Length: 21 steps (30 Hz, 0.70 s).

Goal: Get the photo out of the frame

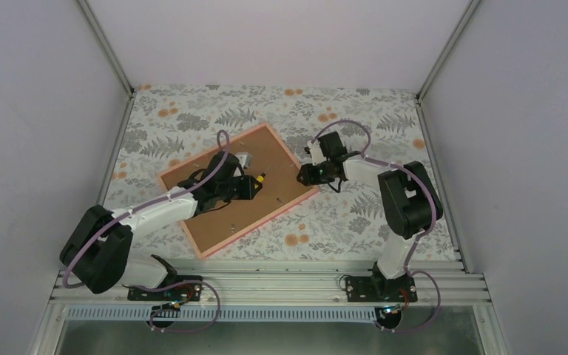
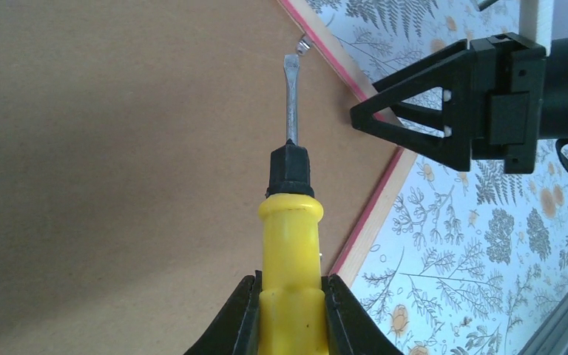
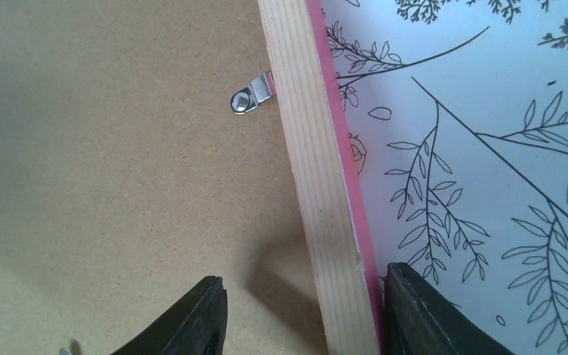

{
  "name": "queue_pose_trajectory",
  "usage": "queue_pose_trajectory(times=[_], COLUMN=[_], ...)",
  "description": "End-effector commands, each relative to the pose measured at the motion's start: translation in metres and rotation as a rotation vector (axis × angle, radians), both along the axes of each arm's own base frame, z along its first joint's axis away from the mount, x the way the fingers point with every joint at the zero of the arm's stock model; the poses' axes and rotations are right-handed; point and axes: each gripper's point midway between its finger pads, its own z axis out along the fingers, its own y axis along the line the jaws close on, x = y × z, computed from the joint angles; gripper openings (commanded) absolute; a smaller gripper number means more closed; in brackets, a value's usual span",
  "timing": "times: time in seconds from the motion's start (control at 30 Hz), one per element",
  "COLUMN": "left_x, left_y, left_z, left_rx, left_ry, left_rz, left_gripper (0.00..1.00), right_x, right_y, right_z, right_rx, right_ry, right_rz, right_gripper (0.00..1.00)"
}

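Gripping a yellow screwdriver (image 2: 290,222) in left gripper (image 2: 290,288), blade straight ahead, tip still short of the clip (image 2: 302,46) on the frame (image 2: 384,194). Straddling its rail with right gripper (image 3: 305,281), jaws apart. Photo unseen, likely under backing board (image 2: 118,163) below.

Matt brown fibreboard on the backing panel (image 3: 118,185), finely speckled and faintly rough. Bare pale wood with visible grain along the rail of the frame (image 3: 325,185), a smooth pink painted coat on its outer edge. Bright, mirror-shiny metal for the clip (image 3: 251,95). Glossy yellow plastic on the screwdriver (image 2: 290,244) handle, matt black plastic at its collar, dull grey scuffed metal down the shaft. Matt black plastic on the right gripper (image 3: 307,296) fingers (image 3: 200,318). Smooth, lightly sheened printed tablecloth (image 3: 488,148).
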Motion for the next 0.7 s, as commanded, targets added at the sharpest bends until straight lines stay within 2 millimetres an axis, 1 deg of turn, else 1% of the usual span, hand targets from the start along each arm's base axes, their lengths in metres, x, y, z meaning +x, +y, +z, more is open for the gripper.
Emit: queue_pose_trajectory(times=[0.0,0.07,0.23,0.3,0.43,0.67], left_x=[0.004,0.003,0.001,0.0,0.0,-0.001], left_y=[-0.015,-0.019,-0.028,-0.032,-0.036,-0.042], left_z=[0.011,0.011,0.006,0.004,0.001,-0.004], left_rx=[-0.018,-0.017,-0.015,-0.014,-0.01,-0.005], left_ry=[-0.025,-0.024,-0.014,-0.009,-0.005,0.006], left_rz=[-0.021,-0.028,-0.047,-0.054,-0.062,-0.07], left_gripper=[0.02,0.02,0.02,0.02,0.02,0.02], right_x=[-0.018,-0.02,-0.025,-0.026,-0.028,-0.029], right_y=[-0.006,-0.005,-0.003,-0.002,0.001,-0.003], right_z=[-0.014,-0.017,-0.023,-0.023,-0.019,-0.01], right_rx=[-0.079,-0.091,-0.093,-0.096,-0.073,-0.049], right_ry=[0.042,0.045,0.057,0.058,0.047,0.039], right_rz=[-0.018,-0.015,-0.015,-0.021,-0.044,-0.114], right_gripper=[0.44,0.41,0.3,0.28,0.21,0.06])
